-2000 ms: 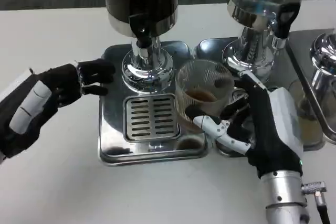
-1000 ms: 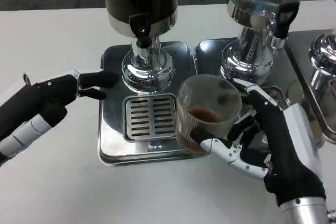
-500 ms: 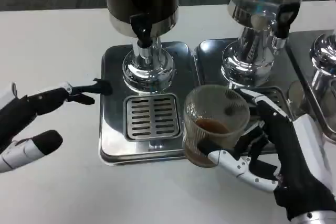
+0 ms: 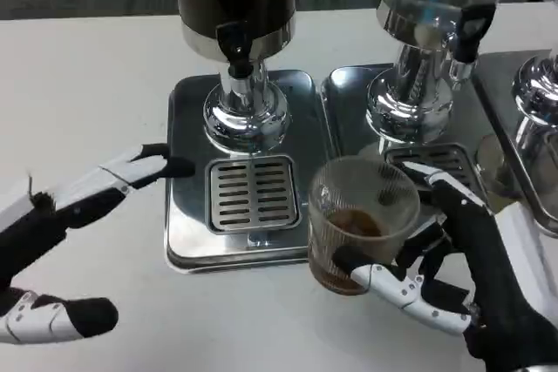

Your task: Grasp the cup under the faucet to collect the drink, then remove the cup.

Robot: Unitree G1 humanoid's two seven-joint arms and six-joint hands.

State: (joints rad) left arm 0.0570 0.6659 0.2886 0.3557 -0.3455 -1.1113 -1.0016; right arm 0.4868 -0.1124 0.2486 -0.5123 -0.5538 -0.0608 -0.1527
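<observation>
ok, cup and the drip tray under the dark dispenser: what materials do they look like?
Cup: clear ribbed glass or hard plastic, can't tell which; the brown drink and the right hand gripping it show through the wall.
Drip tray: polished metal, likely stainless steel; mirror-like reflections, slotted grate in the middle.

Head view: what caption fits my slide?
Right hand holds cup of brown drink beside the drip tray.

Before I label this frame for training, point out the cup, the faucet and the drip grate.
cup [image 4: 362, 233]: head view, on its glass wall above the brown drink
faucet [image 4: 234, 48]: head view, on its black tap handle
drip grate [image 4: 254, 194]: head view, middle of its slats
</observation>
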